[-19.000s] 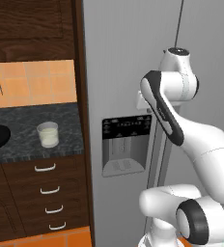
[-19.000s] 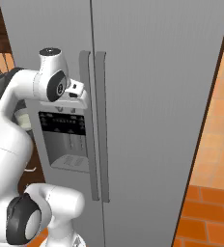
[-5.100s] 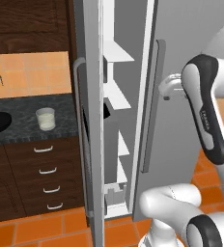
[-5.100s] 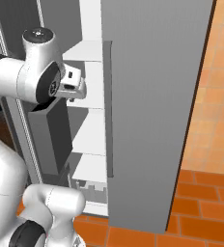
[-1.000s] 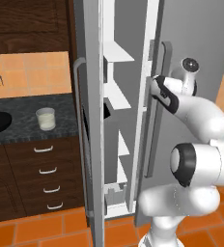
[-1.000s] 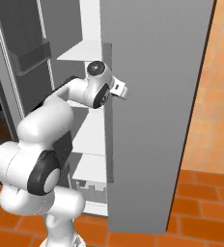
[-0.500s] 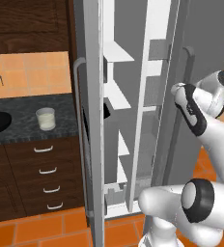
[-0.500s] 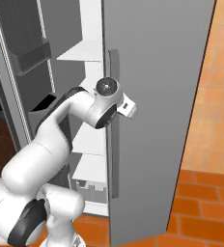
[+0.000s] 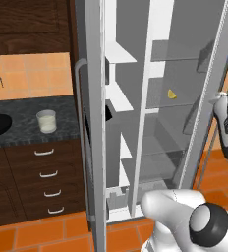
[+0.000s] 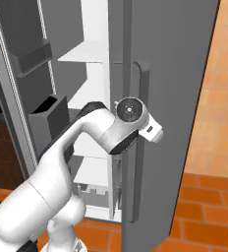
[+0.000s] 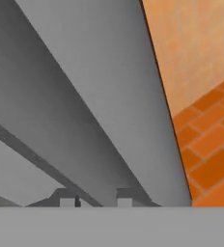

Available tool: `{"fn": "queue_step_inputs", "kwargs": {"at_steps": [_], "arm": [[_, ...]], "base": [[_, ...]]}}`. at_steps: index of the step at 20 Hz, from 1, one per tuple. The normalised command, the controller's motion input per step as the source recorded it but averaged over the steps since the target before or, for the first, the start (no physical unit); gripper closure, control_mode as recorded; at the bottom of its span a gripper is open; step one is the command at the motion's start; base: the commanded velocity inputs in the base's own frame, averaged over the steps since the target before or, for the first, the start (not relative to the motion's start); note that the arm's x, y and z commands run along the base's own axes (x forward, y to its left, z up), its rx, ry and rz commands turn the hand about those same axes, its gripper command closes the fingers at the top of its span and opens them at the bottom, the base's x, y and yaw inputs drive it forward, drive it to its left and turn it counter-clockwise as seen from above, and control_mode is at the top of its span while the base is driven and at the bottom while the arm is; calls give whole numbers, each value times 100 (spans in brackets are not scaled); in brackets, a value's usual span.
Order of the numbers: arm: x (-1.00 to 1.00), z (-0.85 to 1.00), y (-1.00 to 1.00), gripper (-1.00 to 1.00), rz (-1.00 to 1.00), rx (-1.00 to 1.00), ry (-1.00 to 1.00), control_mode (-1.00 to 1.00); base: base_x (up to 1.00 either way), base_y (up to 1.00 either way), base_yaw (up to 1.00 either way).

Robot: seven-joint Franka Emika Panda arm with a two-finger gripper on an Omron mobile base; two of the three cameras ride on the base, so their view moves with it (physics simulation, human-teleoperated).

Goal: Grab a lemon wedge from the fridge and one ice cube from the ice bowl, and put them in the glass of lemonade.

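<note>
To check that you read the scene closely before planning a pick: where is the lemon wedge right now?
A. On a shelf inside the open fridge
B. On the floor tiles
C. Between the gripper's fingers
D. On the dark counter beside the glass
A: the lemon wedge lies on a grey shelf inside the open fridge, far from the glass of lemonade on the counter.
</note>
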Motion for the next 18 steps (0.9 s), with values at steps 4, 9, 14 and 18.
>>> {"fn": "queue_step_inputs", "kwargs": {"at_steps": [4,9,14,18], "arm": [[-41,4,-96,100,-14,0,0,-100],[-4,25,-5,-100,-5,-7,0,-100],[-88,98,0,-100,3,-8,-9,-100],[-90,95,54,-100,9,-21,-15,-100]], "base": [[0,0,0],[0,0,0],[0,0,0],[0,0,0]]}}
